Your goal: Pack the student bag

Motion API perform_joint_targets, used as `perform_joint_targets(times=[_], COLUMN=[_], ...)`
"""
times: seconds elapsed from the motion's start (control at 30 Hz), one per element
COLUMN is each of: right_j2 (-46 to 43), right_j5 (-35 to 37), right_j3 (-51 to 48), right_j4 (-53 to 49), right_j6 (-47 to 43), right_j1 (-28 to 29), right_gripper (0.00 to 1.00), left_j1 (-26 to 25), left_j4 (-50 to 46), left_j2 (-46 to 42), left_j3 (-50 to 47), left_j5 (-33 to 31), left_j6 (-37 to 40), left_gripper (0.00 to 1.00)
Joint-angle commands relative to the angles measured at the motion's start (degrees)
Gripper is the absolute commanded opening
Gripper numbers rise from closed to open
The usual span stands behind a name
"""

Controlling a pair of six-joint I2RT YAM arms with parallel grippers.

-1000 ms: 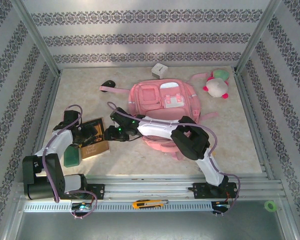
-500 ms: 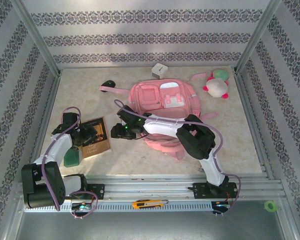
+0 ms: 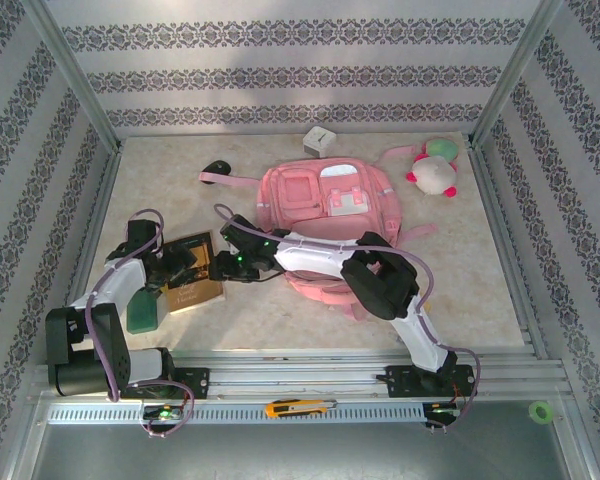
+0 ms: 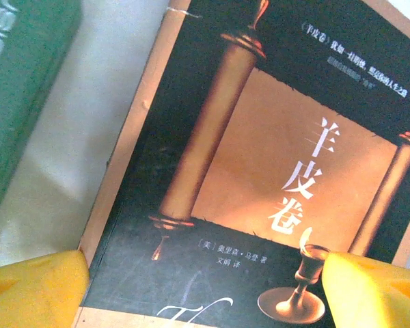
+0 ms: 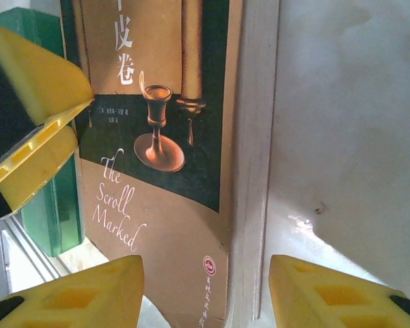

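Observation:
The student bag, a large pink backpack, lies flat at the table's middle with its front pockets up. To its left lies a book with a dark and tan cover. My left gripper hangs open just over the cover, its yellow fingertips wide apart near the book's lower end. My right gripper is open at the book's right edge. The white page edge sits between its yellow fingers, with small gaps on both sides.
A green box lies just left of the book. A plush toy and a small white box sit at the back. A pink strap trails left of the bag. A utility knife lies on the front rail.
Half a second ago my right gripper had drawn back toward the bag; it is again at the book's right edge. The left gripper shifted slightly over the book.

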Motion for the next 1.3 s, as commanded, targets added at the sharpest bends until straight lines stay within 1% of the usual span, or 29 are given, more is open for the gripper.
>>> perform_joint_targets(times=[0.0, 0.07, 0.13, 0.2, 0.27, 0.33, 0.4, 0.53, 0.63, 0.7, 0.73, 0.9, 1.0, 1.07, 1.13, 1.27], right_j2=[-3.6, -6.2, -8.8, -10.8, -12.3, -12.8, -12.4, -8.8, -5.1, -3.1, -2.6, -0.5, 1.3, 2.7, 3.6, 4.3], right_j5=[1.3, 1.7, 2.5, 2.9, 2.8, 2.9, 1.4, -0.6, -0.5, 0.2, 1.2, 6.7, 5.3, 4.4, 5.1, 4.9], right_j3=[-3.6, -6.9, -10.4, -12.7, -13.7, -13.4, -12.7, -8.2, -3.7, -1.2, -0.3, 3.5, 4.2, 4.5, 4.6, 2.3], right_j4=[-1.0, -0.5, 0.5, 0.5, -0.1, -1.8, -1.7, -1.8, -4.2, -6.6, -7.6, -12.4, -12.3, -12.3, -13.1, -12.3], right_j6=[-0.8, -1.0, -1.2, -1.5, -2.4, -4.3, -6.0, -7.3, -8.5, -9.4, -9.7, -11.0, -11.4, -11.9, -12.3, -10.8], right_j1=[-1.9, -3.1, -4.3, -5.4, -6.2, -6.8, -7.4, -7.0, -6.4, -6.0, -5.8, -5.1, -5.1, -4.7, -4.4, -5.3], right_gripper=[0.51, 0.51, 0.52, 0.51, 0.51, 0.51, 0.49, 0.48, 0.47, 0.47, 0.46, 0.46, 0.45, 0.43, 0.4, 0.25], left_j1=[-4.0, -6.5, -7.6, -8.5, -9.6, -9.6, -9.1, -3.8, -1.8, -1.3, -1.2, -1.1, -1.1, -1.1, -1.1, -1.2], left_j4=[3.6, 3.8, 3.1, 2.8, 1.6, -0.1, 0.4, 2.0, 3.1, 3.8, 4.5, 7.3, 8.5, 9.2, 10.3, 13.1], left_j2=[0.9, 0.6, 0.8, 0.6, -0.5, -3.0, -5.9, -8.3, -7.9, -7.0, -6.3, -3.3, -1.9, -1.2, -0.4, 1.0], left_j3=[-3.8, -3.5, -2.1, -1.2, 0.2, 1.1, 0.5, -1.6, -3.4, -4.7, -5.3, -7.4, -8.0, -8.3, -8.6, -9.3], left_j5=[6.9, 6.3, 6.0, 7.2, 7.2, 5.3, 3.8, 6.5, 7.2, 7.7, 7.8, 7.8, 7.9, 8.3, 9.3, 12.9], left_j6=[-2.1, -1.6, -1.0, -1.1, -0.8, -0.6, 0.3, 0.5, 0.9, 0.3, -0.1, -0.2, 0.0, 0.2, 0.2, -0.3], left_gripper=[0.89, 0.89, 0.89, 0.89, 0.89, 0.88, 0.84, 0.82, 0.8, 0.77, 0.74, 0.72, 0.69, 0.68, 0.68, 0.66])
